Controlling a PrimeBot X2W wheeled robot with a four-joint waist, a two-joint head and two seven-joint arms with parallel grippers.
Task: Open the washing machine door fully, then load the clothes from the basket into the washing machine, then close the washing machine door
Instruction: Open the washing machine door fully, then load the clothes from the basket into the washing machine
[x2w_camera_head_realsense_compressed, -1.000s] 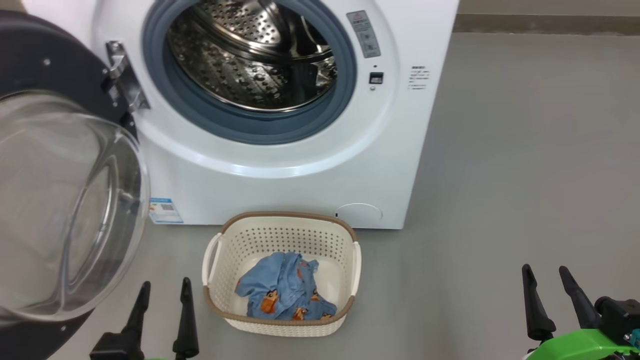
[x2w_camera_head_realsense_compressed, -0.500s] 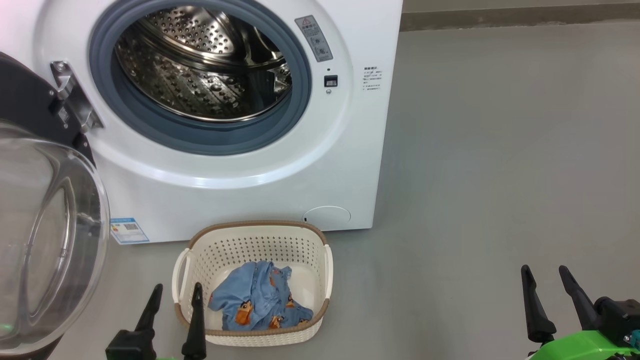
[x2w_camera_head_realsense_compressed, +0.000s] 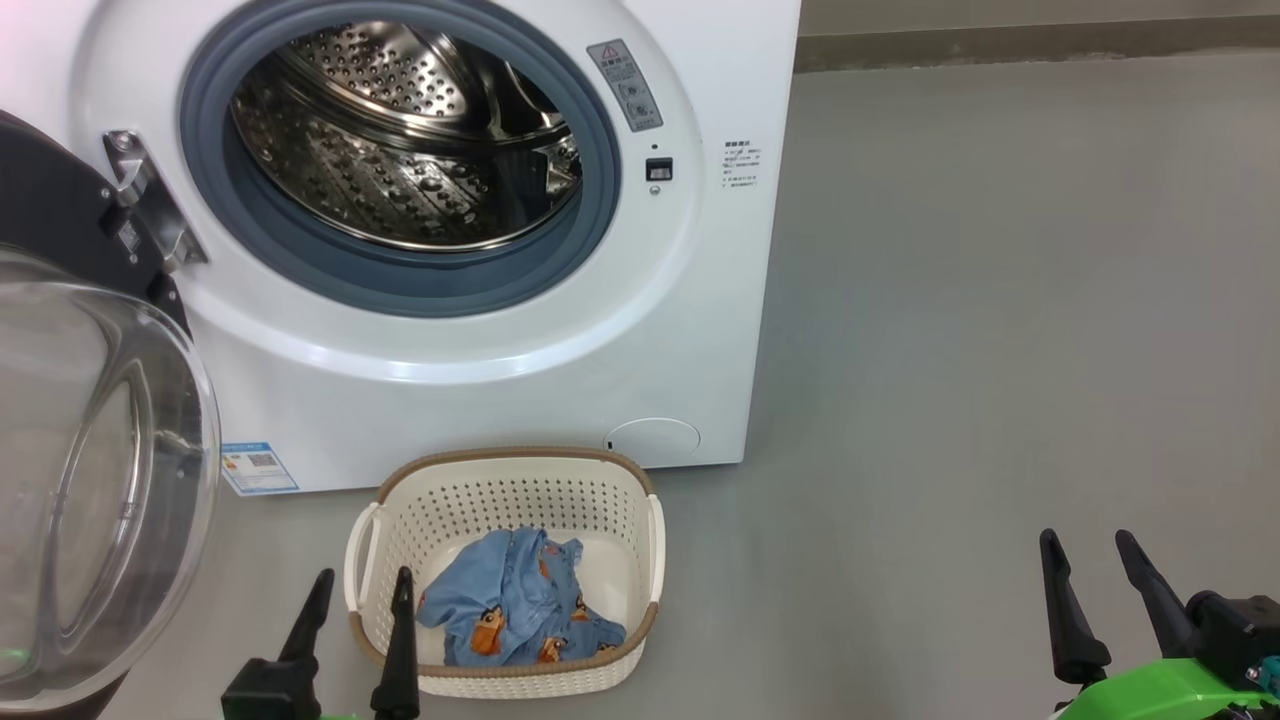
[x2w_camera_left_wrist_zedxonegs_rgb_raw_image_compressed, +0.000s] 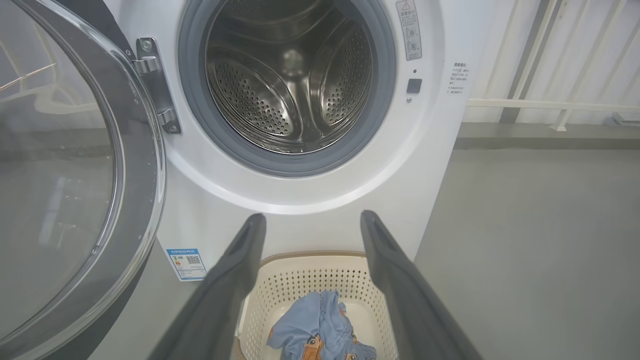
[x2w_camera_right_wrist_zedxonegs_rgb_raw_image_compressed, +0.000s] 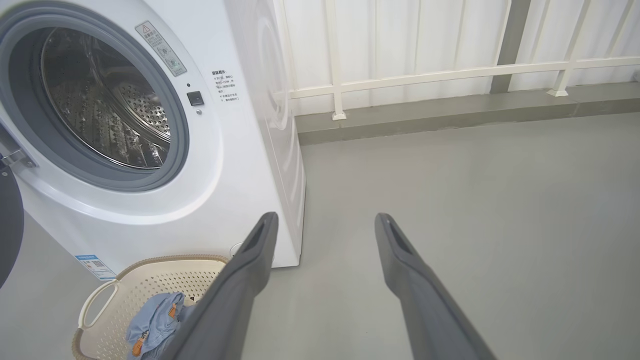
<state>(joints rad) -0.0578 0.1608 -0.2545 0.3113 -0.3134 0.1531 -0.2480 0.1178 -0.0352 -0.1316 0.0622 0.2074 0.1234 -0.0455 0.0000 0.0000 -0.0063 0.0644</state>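
Both tools are released and carry nothing. The left tool (x2w_camera_head_realsense_compressed: 363, 578) stands with its jaws apart at the near-left edge of the basket (x2w_camera_head_realsense_compressed: 515, 458), and the right tool (x2w_camera_head_realsense_compressed: 1087, 540) hangs with jaws apart over bare floor (x2w_camera_head_realsense_compressed: 950, 350), well to the right. The clothes (x2w_camera_head_realsense_compressed: 515, 610) lie bunched in the bottom of the basket, toward its near side. The basket sits on the floor just in front of the washing machine (x2w_camera_head_realsense_compressed: 480, 380). The washing machine door (x2w_camera_head_realsense_compressed: 100, 480) is swung out to the left, near the left tool's outer side. Expect the following faults. If you lower the left tool straight down, one jaw is likely to land on the rim or wall and tip or push the light basket. A shallow pinch may take only one fold, so the garment may trail and snag on the basket rim or on the gasket (x2w_camera_head_realsense_compressed: 400, 290). A wide leftward swing during the lift may strike the door and knock it partly shut.
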